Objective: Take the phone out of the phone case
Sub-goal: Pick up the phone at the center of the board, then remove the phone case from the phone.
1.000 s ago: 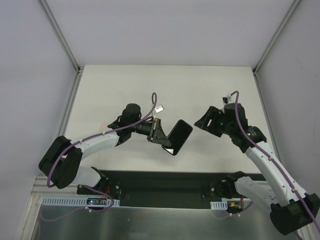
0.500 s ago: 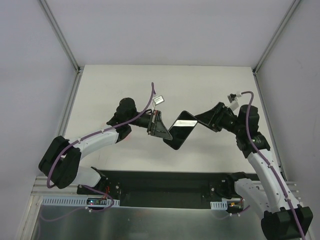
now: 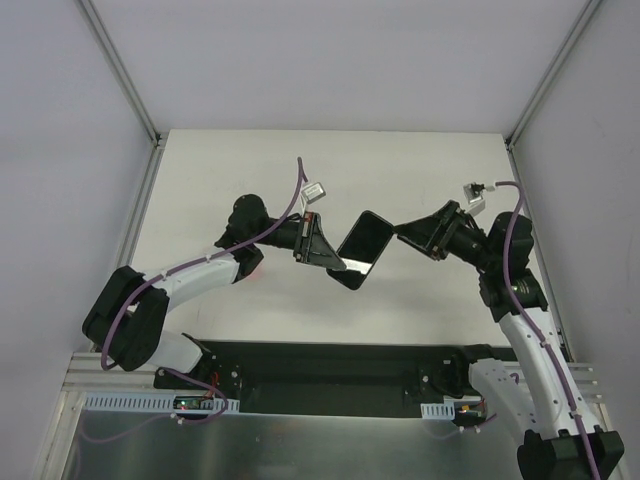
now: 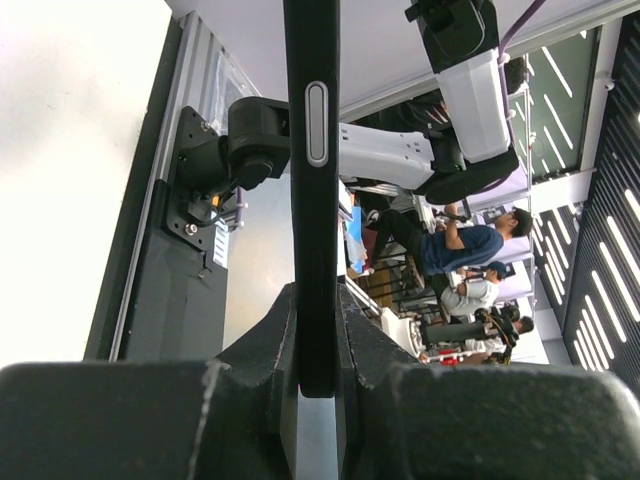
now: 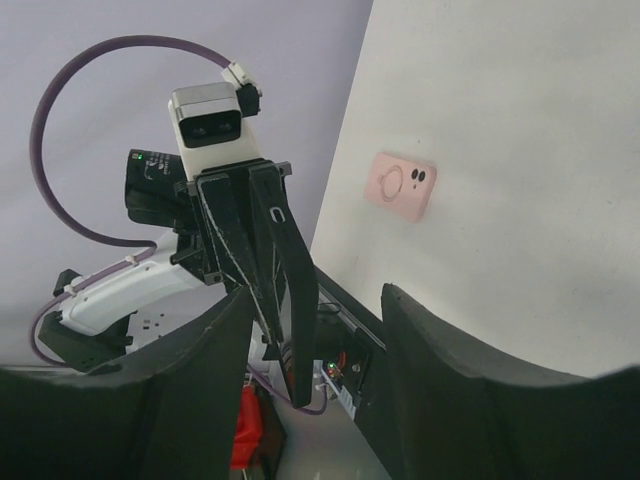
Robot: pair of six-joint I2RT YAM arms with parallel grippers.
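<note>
A black phone (image 3: 362, 248) hangs in the air over the table's middle, with my left gripper (image 3: 325, 256) shut on its lower end. In the left wrist view the phone's edge (image 4: 312, 150) rises from between the closed jaws of that gripper (image 4: 318, 340). My right gripper (image 3: 403, 232) is open, its tips beside the phone's upper right corner. In the right wrist view the phone (image 5: 295, 290) stands edge-on between the spread fingers of that gripper (image 5: 318, 300), with a gap on each side. The pink phone case (image 5: 400, 186) lies flat on the table, apart from the phone.
The white table (image 3: 420, 180) is walled by grey panels at the left, right and back. A black rail (image 3: 320, 365) with the arm bases runs along the near edge. Purple cables loop above both wrists.
My right arm has raised and turned its gripper beside the phone's far end, its jaws a little narrower. The left arm has lifted and tilted the phone slightly.
</note>
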